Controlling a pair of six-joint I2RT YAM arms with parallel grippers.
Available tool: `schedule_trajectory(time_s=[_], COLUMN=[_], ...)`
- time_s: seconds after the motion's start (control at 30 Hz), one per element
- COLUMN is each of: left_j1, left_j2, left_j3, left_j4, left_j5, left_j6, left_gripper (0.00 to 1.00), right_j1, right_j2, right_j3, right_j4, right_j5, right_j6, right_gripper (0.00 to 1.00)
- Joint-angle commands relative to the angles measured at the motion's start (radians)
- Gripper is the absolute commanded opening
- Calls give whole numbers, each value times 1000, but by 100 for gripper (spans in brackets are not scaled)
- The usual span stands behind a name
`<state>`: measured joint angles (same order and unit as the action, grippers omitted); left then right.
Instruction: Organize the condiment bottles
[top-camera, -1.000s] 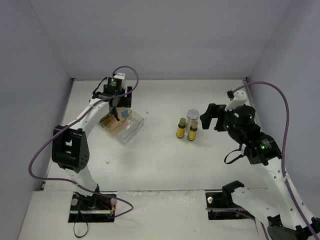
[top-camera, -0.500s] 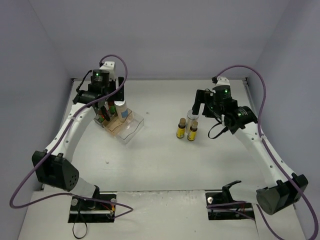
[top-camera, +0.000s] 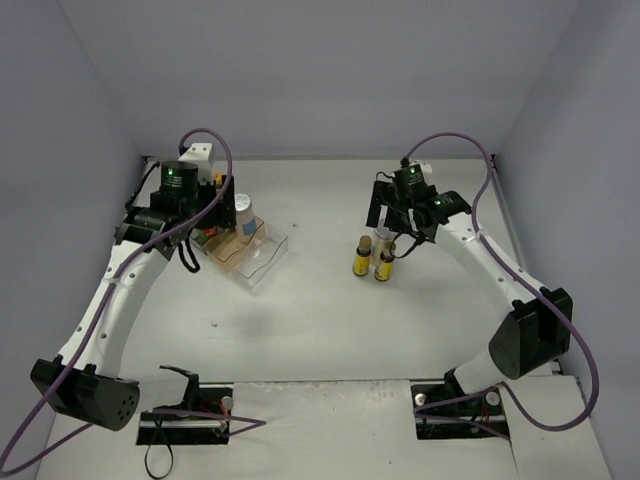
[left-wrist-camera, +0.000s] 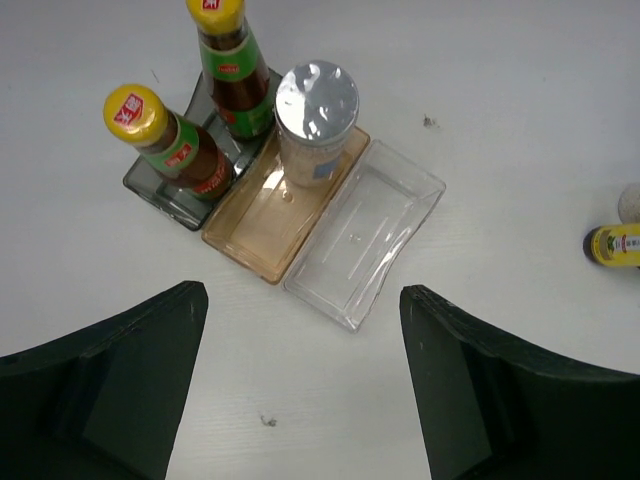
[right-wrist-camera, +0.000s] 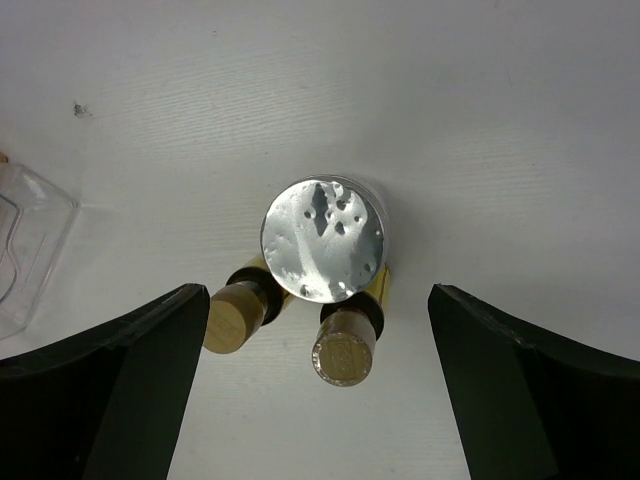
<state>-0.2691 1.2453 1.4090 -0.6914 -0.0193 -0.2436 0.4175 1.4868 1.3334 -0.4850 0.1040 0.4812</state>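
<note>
Two dark sauce bottles with yellow caps (left-wrist-camera: 165, 140) (left-wrist-camera: 232, 70) stand on the back step of the clear stepped rack (left-wrist-camera: 350, 235). A silver-lidded jar (left-wrist-camera: 315, 115) stands on its amber middle step. My left gripper (left-wrist-camera: 303, 295) hangs open and empty, high above the table on the near side of the rack (top-camera: 255, 258). At centre right a second silver-lidded jar (right-wrist-camera: 322, 240) stands with two short yellow-labelled bottles (right-wrist-camera: 232, 318) (right-wrist-camera: 343, 345) just in front of it. My right gripper (right-wrist-camera: 320, 292) is open directly above this group (top-camera: 384, 264), touching nothing.
The rack's front clear step (left-wrist-camera: 365, 225) holds nothing. One short yellow bottle (left-wrist-camera: 612, 245) shows at the right edge of the left wrist view. The rack's corner (right-wrist-camera: 25, 240) shows at the left of the right wrist view. Purple walls close the table on three sides.
The right arm has reached forward and left until its gripper hangs over the jar and two short bottles. The left arm has drawn back and left from above the rack.
</note>
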Motion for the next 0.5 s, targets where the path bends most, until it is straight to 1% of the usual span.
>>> schedule_trajectory(time_s=[0.0, 0.23, 0.33, 0.4, 0.43, 0.47], left_j1=[-4, -4, -4, -4, -4, -4], left_j2=[-52, -90, -95, -98, -98, -99], left_j3=[-2, -21, -25, -28, -31, -33], left_j4=[-23, -45, -49, -53, -54, -56], left_j5=[19, 19, 19, 18, 16, 15], left_j6=[-20, -19, -16, -13, -11, -11], left_gripper=[78, 78, 78, 78, 78, 78], right_j1=[15, 20, 20, 20, 20, 18], right_j2=[35, 108, 132, 147, 150, 165], right_j3=[46, 26, 26, 27, 27, 30], right_j4=[26, 48, 60, 74, 77, 80], right_j5=[51, 68, 76, 86, 91, 92], right_j6=[43, 69, 74, 74, 68, 66], right_gripper=[96, 95, 89, 83, 80, 71])
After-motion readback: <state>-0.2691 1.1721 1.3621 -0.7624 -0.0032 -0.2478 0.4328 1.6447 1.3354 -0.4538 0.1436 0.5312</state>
